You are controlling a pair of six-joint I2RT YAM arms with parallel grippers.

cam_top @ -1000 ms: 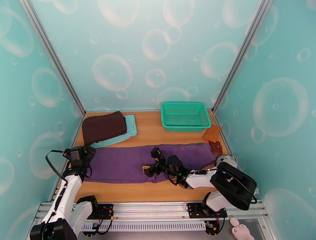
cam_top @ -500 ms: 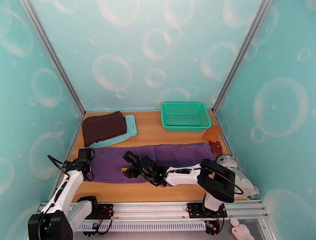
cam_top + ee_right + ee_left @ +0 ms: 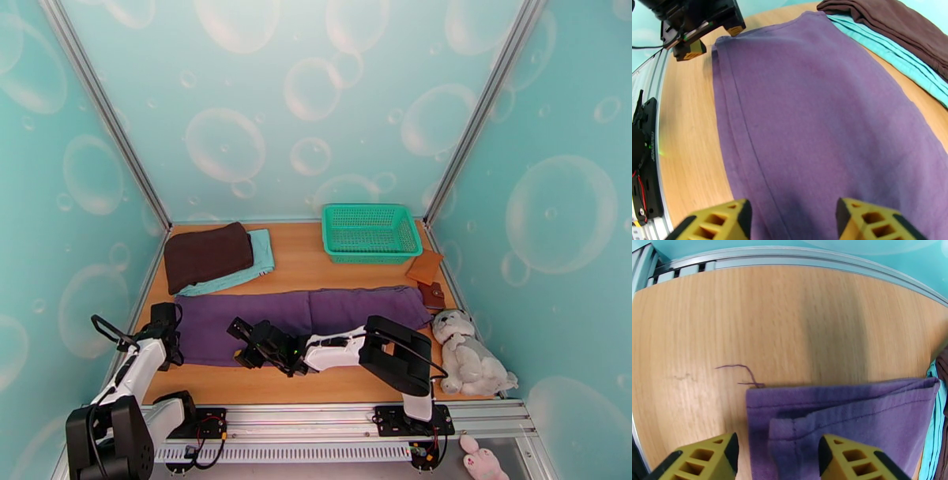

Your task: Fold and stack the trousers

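The purple trousers [image 3: 316, 316] lie flat in a long strip across the table, legs laid one on the other. My left gripper [image 3: 170, 335] sits at their left end. In the left wrist view its yellow fingertips [image 3: 699, 457] stand apart, open, either side of the hem corner of the trousers [image 3: 837, 417]. My right gripper [image 3: 239, 342] hovers low over the near edge, left of the middle. In the right wrist view it is open [image 3: 792, 221] with the trousers [image 3: 809, 110] spread under and ahead of it, and the left gripper [image 3: 699, 23] beyond the hem.
A dark brown folded cloth [image 3: 208, 254] on a light teal one [image 3: 265, 256] lies at the back left, close behind the trousers. A green basket [image 3: 370, 233] stands back right, with a brown wallet [image 3: 426, 272] and a plush dog [image 3: 466, 355] along the right edge.
My right arm has swept left along the near edge of the trousers, from the middle toward the left end, uncovering the plush dog. The left gripper has drawn slightly nearer at the hem.
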